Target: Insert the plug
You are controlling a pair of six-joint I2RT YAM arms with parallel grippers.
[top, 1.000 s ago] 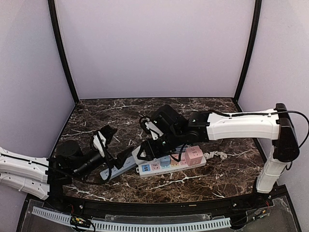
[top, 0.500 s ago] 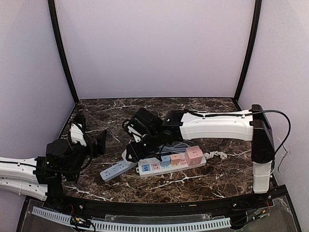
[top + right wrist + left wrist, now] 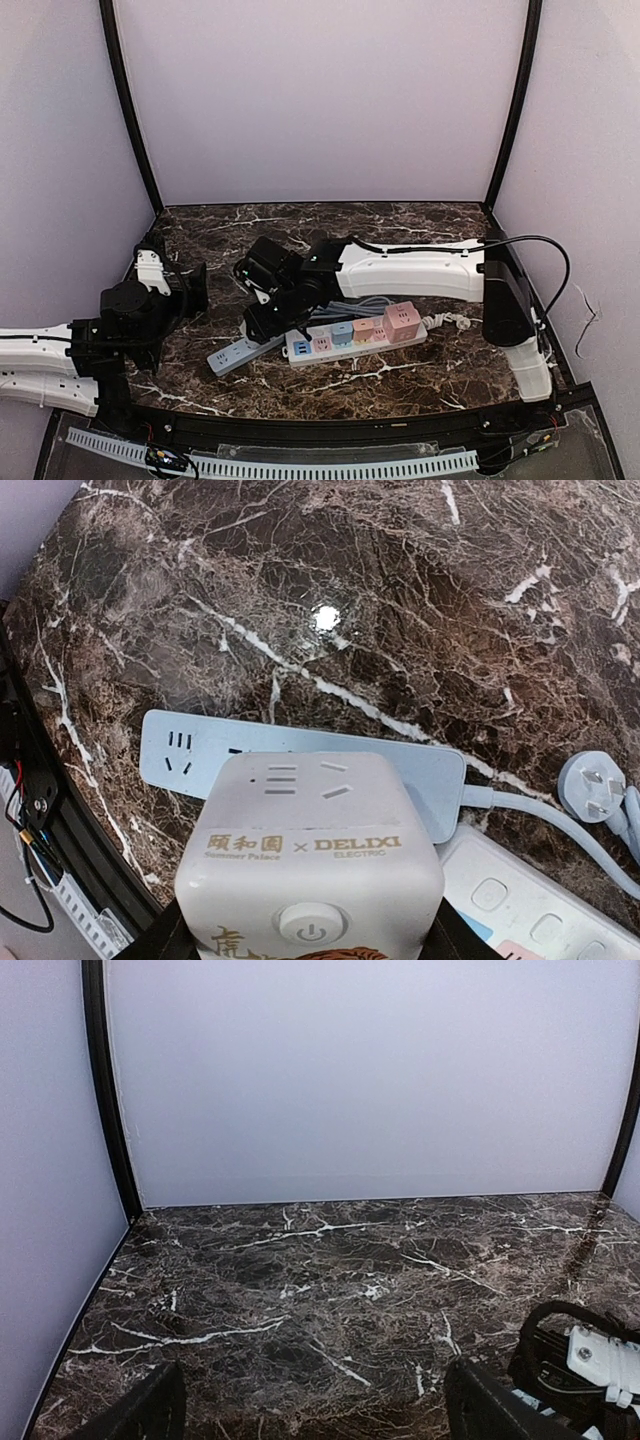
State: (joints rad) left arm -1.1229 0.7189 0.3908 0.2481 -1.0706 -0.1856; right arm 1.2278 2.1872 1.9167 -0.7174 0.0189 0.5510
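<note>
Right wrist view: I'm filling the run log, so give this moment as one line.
right jaws: shut on cube adapter | adapter: over grey power strip, seating unclear | left jaws: open, empty

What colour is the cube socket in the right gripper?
Cube socket: cream-white, gold lettering; best in the right wrist view.

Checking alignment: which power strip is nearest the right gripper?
The plain pale-blue strip, directly by the held cube; the white strip alongside carries coloured cubes.

Tabletop (image 3: 450, 600) glossy dark marble-look, white-veined, cube socket (image 3: 310, 820) smooth cream plastic, blue strip (image 3: 170, 760) below it matt plastic
</note>
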